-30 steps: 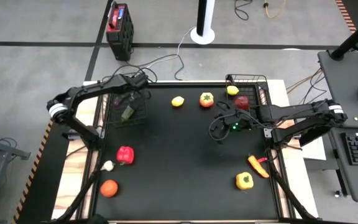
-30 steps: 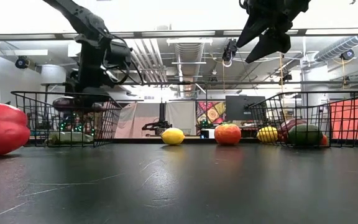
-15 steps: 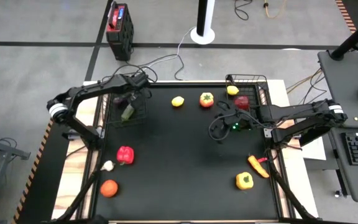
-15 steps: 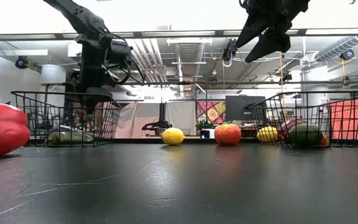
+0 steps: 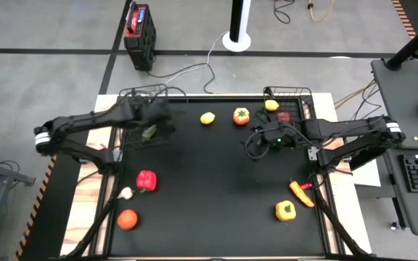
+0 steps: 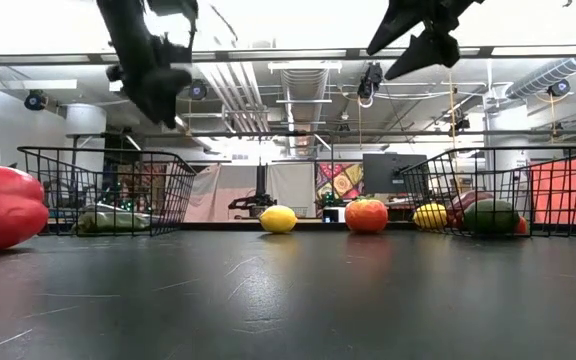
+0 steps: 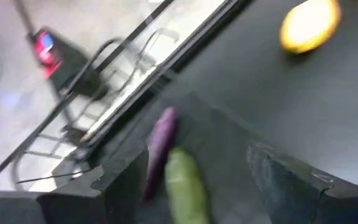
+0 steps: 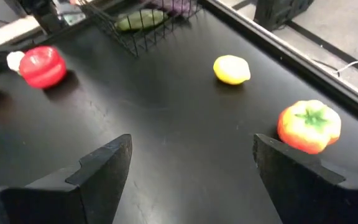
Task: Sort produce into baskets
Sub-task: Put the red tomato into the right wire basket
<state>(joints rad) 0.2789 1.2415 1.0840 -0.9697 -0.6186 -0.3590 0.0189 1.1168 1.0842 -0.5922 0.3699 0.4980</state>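
Above the left basket [image 5: 147, 130], which held the cucumber [image 7: 185, 186] and eggplant [image 7: 160, 140], the left gripper [image 6: 158, 95] hung empty-jawed; the right gripper [image 8: 188, 165], spread wide over the counter [image 5: 209, 196], faced the tomato [image 8: 308, 126] and lemon [image 8: 231, 69], likely next picks.

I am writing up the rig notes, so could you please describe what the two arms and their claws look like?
Both arms are dark, slim and jointed, each with a pale band near the outer end. The right arm carries looped black cables and a small green light. The left claw and right claw each end in two dark, blocky fingers.
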